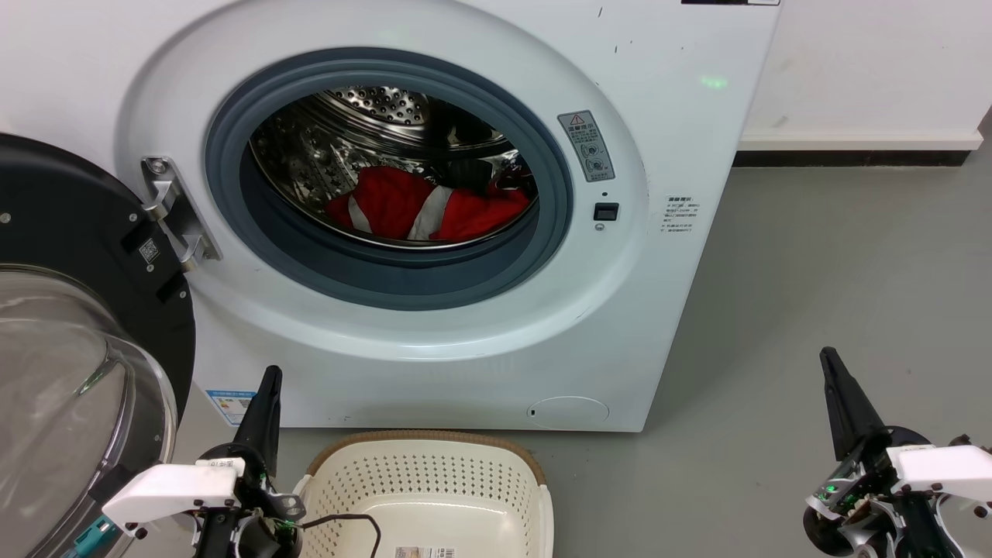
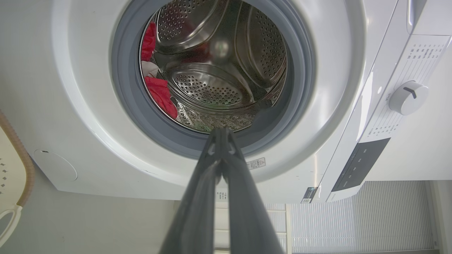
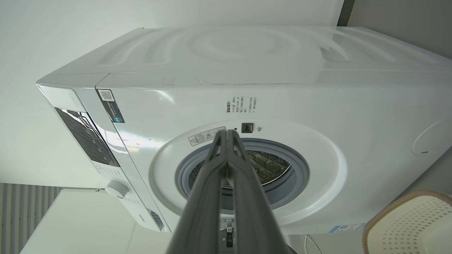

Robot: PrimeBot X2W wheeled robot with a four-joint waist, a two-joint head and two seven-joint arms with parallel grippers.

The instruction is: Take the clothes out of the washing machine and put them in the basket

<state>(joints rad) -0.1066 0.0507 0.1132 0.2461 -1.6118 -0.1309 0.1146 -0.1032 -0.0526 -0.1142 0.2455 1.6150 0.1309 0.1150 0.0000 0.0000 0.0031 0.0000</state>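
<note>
Reaching is not yet begun: the clothes [image 1: 434,205] lie inside the washing machine [image 1: 666,116]. In front of it, the left gripper [image 1: 271,375] and right gripper [image 1: 828,356] hang closed, holding nothing. I think one must open and reach inside.

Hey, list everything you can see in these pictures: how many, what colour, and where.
washing machine: one, white, front and centre, porthole open
door: one, black frame with clear glass, swung open at the left
drum: one, perforated steel, inside the porthole
clothes: one heap, garment count unclear, red with white stripes, low in the drum
basket: one, cream with brown rim, on the floor before the machine; no clothes in the part visible
dial: one, white, on the machine's control panel
floor: grey, right of the machine
left gripper: one, dark, shut, lower left beside the basket
right gripper: one, dark, shut, lower right above the floor
</note>
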